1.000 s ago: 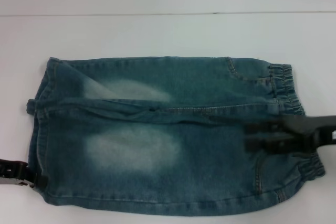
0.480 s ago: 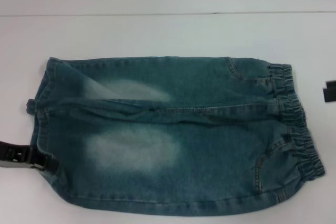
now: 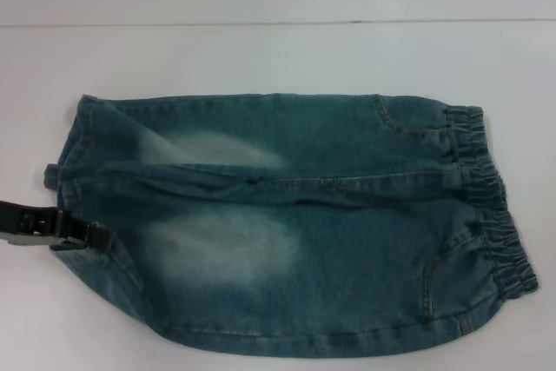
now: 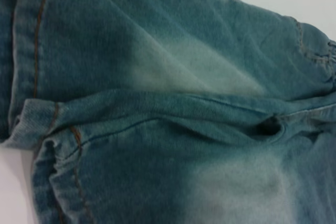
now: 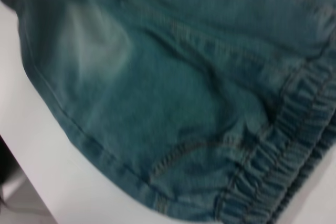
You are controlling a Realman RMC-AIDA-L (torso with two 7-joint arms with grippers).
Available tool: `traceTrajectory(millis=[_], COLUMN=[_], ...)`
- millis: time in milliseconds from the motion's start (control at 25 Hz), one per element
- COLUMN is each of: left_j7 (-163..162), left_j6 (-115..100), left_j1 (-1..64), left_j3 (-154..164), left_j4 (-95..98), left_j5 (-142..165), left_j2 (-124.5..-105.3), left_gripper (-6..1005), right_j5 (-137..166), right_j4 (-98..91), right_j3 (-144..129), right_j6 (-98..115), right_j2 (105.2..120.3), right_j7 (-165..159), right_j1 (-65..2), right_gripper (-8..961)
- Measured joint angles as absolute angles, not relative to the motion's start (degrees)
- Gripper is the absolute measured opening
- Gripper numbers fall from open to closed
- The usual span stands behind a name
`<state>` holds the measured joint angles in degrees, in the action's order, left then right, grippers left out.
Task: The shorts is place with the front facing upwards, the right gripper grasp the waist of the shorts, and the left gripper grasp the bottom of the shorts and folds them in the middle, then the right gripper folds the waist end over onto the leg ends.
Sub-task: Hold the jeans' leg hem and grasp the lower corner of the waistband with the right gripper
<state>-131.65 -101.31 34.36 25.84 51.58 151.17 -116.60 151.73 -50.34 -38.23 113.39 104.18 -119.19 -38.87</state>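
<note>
A plain white table (image 3: 261,49) carries the work. The left gripper (image 3: 87,235) has pressed inward onto the near leg hem since a second ago, and the corner beside it has drawn in; whether its fingers have closed on the bottom of the shorts (image 3: 69,171) I cannot tell. Outward from it the shorts (image 3: 287,223) lie flat, the waist (image 3: 495,215) at the far end. The right gripper has withdrawn from view, so the middle fold likely awaits its return.
</note>
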Motion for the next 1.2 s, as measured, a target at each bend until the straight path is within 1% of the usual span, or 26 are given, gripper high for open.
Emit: traceTrajectory(millis=[160, 520, 1200], left_j7=[-131.75, -131.8, -131.81], left_j6=[-100.8, -100.54, -99.95], left_j1=[34.35, 34.43, 34.46], left_j3=[25.83, 25.84, 25.84], left_j4=[51.6, 51.52, 51.18], left_j5=[150.91, 150.9, 150.91], left_j2=[-116.62, -116.72, -116.87], left_gripper=[27, 26, 27], right_j5=[154.17, 155.89, 157.4], right_j4=[-49.98, -48.76, -40.47], right_j3=[-40.05, -45.56, -51.13], right_j6=[113.0, 111.67, 105.5], right_j2=[104.72, 106.66, 107.79], right_j7=[-119.97, -120.96, -121.9], right_j1=[-40.18, -42.44, -44.78], right_gripper=[894, 894, 894])
